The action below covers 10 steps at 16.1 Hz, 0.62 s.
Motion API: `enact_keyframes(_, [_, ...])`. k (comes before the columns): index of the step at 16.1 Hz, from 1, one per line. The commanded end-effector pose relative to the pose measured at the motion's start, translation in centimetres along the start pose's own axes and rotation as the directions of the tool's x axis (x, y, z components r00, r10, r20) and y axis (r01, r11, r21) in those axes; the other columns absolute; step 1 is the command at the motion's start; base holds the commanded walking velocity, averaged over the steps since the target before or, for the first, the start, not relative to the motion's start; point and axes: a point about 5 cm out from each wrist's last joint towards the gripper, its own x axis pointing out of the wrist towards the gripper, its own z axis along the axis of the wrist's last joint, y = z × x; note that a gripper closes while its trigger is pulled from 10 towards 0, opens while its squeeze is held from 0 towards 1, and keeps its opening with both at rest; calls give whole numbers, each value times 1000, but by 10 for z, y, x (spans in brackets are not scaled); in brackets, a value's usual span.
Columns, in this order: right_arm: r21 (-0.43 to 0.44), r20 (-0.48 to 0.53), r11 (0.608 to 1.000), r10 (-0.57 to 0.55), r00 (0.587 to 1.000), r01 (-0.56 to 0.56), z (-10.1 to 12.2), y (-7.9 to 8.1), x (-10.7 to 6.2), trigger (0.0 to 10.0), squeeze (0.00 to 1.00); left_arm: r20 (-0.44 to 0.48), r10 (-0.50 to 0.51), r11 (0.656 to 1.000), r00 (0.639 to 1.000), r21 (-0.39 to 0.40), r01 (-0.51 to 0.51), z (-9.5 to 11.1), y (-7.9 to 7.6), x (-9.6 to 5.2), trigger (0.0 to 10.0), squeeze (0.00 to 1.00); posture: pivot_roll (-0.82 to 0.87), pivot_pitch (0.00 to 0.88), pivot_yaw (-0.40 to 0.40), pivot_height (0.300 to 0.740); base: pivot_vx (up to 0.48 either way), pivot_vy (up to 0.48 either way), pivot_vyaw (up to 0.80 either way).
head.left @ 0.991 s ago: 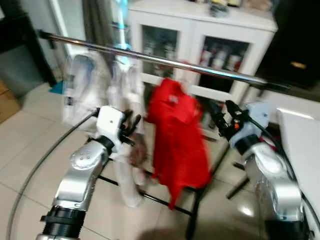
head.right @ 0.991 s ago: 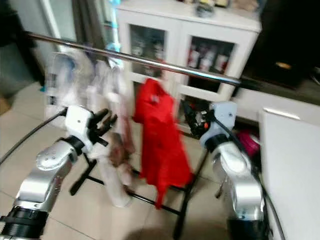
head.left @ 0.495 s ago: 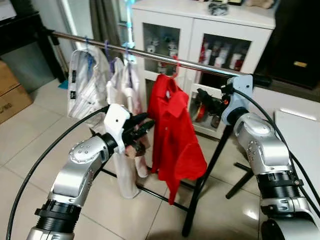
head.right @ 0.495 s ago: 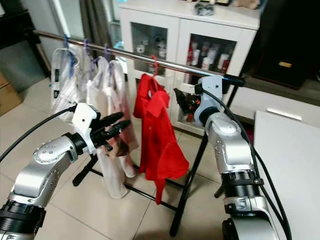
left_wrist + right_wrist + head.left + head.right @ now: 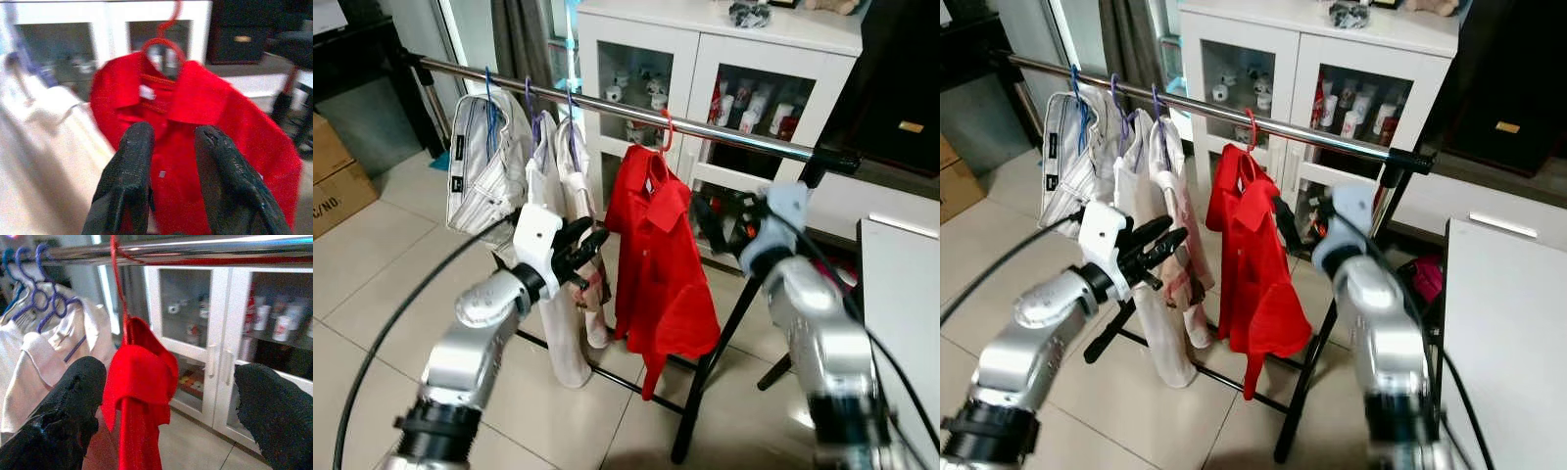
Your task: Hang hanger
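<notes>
L gripper [image 5: 585, 248] raised, fingers slightly apart; R gripper [image 5: 166, 411] raised, wide apart.

Shirt [image 5: 661, 259] hangs on rail [image 5: 724, 133], cabinet [image 5: 705, 73] behind.

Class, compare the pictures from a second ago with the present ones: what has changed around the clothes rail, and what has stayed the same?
The right gripper has drawn back and lower from the rail, open and empty. The camera has shifted too. The red shirt stays hanging by its red hanger on the rail, beside the white clothes. The left gripper still hovers open near the shirt, touching nothing.
</notes>
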Motion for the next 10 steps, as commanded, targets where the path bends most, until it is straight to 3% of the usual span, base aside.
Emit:
enact_keyframes(1, [16,33,1000,-18,999,17,5,-3,-3,10000,0,12,51,999,999,17,-52,2,6,-2,10000,0,-124,0,-10,740,0,0,0])
enact_keyframes(4, [42,-42,994,-98,994,100,-16,-5,-29,10000,0,10,165,986,986,-29,-165,-6,11,-13,10000,0,-135,0,-5,740,0,0,0])
enact_keyframes(6, [58,-101,993,-95,990,101,-32,-5,-41,10000,0,-3,218,975,976,-41,-218,-14,12,-20,10000,0,-139,0,-3,740,0,0,0])
enact_keyframes(8, [3,-175,998,-68,982,69,-48,-6,-46,10000,0,-19,236,972,972,13,-236,-22,11,-24,10000,0,-139,0,-6,740,0,0,0])
enact_keyframes(10, [2,-192,998,-65,979,67,-50,-5,-47,10000,0,-18,240,971,971,19,-240,-23,10,-24,10000,0,-139,0,-6,740,0,0,0])
